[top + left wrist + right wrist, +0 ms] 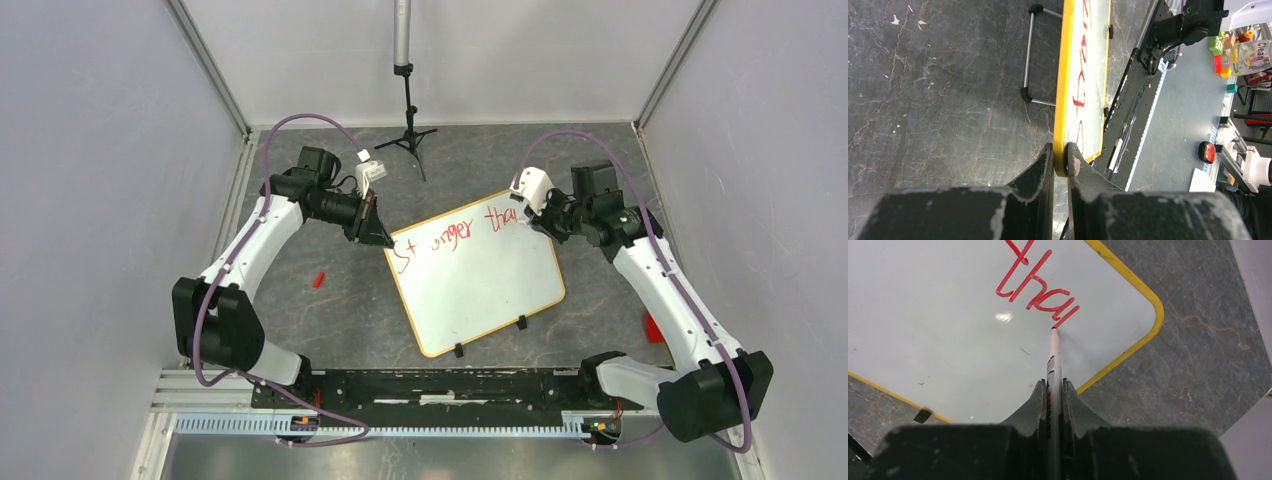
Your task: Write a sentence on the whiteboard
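Note:
The whiteboard (480, 275) lies tilted on the dark table with its yellow frame and two black clip feet toward me. The sentence (455, 238) in red reads "St onger tha" in one slanted row along the far edge. My left gripper (381, 233) is shut on the board's far left corner; in the left wrist view my left gripper (1060, 159) clamps the yellow frame (1062, 85). My right gripper (532, 214) is shut on a white marker (1053, 360), its red tip touching the board (923, 340) at the end of the letters "tha" (1034, 282).
A black tripod stand (407, 130) stands at the back. A small red piece (319, 279) lies left of the board and another red thing (654, 327) lies by the right arm. Grey walls close in both sides.

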`<state>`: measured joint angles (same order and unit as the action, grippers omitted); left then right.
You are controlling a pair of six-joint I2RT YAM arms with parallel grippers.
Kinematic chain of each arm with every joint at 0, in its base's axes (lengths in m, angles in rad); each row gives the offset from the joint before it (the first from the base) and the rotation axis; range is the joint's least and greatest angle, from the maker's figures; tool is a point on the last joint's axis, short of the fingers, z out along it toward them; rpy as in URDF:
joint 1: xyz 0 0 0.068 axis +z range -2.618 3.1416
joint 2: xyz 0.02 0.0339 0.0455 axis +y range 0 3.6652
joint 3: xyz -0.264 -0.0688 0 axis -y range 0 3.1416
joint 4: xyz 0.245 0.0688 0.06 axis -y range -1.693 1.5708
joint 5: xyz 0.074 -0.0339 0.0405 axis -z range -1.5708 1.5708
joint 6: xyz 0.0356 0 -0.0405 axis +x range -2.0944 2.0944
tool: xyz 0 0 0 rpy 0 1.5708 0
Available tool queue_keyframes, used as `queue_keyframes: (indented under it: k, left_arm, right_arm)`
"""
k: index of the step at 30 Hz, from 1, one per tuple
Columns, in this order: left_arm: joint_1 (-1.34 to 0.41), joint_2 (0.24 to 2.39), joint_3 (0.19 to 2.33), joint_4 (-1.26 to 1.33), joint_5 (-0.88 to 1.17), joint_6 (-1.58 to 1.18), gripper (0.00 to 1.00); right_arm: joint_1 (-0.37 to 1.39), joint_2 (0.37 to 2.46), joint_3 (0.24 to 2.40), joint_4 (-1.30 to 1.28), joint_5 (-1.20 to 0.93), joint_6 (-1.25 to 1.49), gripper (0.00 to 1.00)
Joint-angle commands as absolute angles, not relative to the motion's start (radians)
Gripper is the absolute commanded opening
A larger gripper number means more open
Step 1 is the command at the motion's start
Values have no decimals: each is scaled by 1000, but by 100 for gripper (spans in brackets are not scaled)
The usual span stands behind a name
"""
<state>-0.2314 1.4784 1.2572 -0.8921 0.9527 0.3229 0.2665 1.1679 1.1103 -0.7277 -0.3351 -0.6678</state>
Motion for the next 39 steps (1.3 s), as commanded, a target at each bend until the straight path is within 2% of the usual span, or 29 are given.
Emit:
queue_keyframes:
  k: [1,16,25,39]
  left_arm:
    - [-235,1470,1260,-870,956,335,2]
    - [-235,1476,1258,-868,952,344,2]
    - [-235,1487,1267,-870,952,340,2]
    - [-235,1487,1263,-864,950,335,2]
  right_arm:
    - [264,1171,1132,-706,-332,-663,0]
    - [263,1241,1238,-672,-301,-642,0]
    - [244,1221,1216,-685,-247,-674,0]
    - [242,1186,1131,-749,-305,-712,0]
